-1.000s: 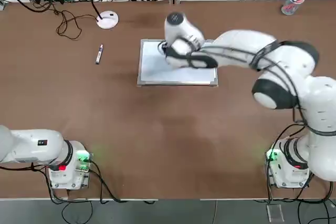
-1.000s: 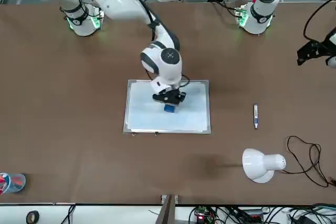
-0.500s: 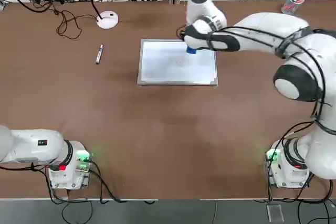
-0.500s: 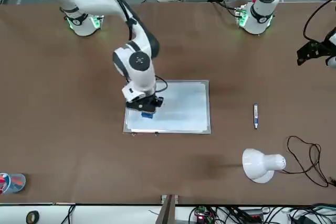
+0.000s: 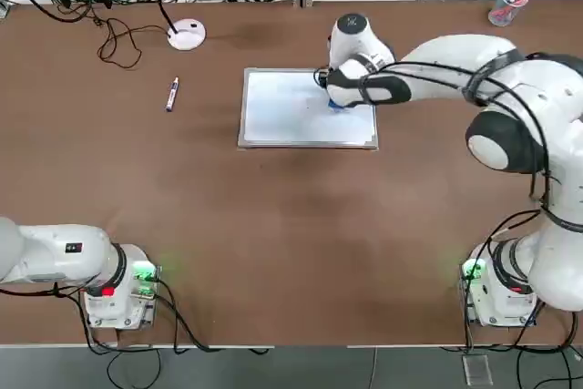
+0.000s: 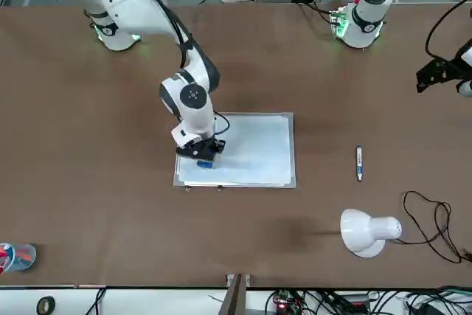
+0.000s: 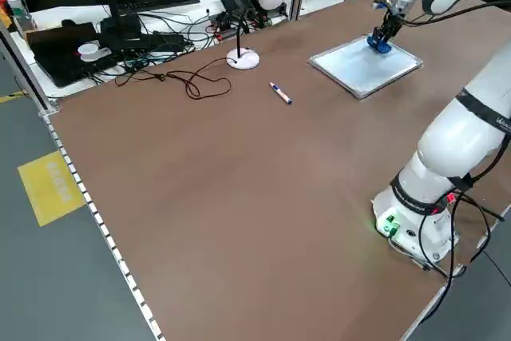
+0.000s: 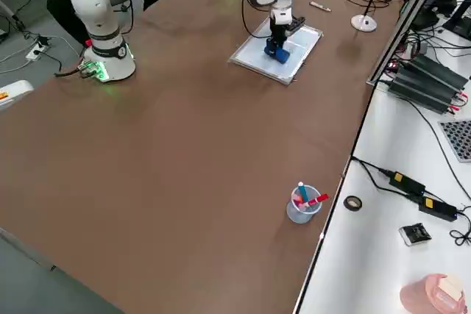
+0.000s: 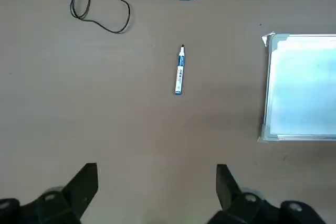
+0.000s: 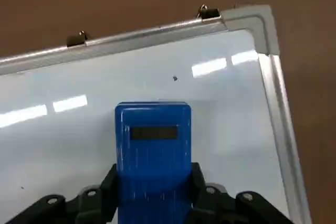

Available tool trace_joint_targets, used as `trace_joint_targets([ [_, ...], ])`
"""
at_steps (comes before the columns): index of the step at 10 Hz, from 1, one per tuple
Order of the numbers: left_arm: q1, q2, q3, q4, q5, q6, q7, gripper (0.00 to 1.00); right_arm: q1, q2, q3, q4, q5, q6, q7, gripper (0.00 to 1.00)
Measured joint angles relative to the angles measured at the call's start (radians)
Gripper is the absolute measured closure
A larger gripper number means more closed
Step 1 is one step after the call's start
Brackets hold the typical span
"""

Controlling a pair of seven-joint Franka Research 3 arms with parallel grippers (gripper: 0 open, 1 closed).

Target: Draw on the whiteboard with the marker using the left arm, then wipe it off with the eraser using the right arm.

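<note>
In the top view the right arm's wrist covers most of the eraser and the whiteboard's upper right corner, while the frame's left edge cuts off the left arm.

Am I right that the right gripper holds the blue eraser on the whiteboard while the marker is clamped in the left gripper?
Not quite. The marker lies loose on the table; the left wrist view shows the left gripper open and empty above it. The rest holds.

No text can be read: the marker bears blue print and the eraser a dark label, both illegible.
</note>
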Motion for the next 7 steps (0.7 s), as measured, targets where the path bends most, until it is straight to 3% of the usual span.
trace_joint_targets([
  [7,-0.001,0.007,0.000,0.000,0.000,0.007,0.000,0.00,0.030,0.019,0.001,0.001,-0.002,0.074,0.049,0.44],
])
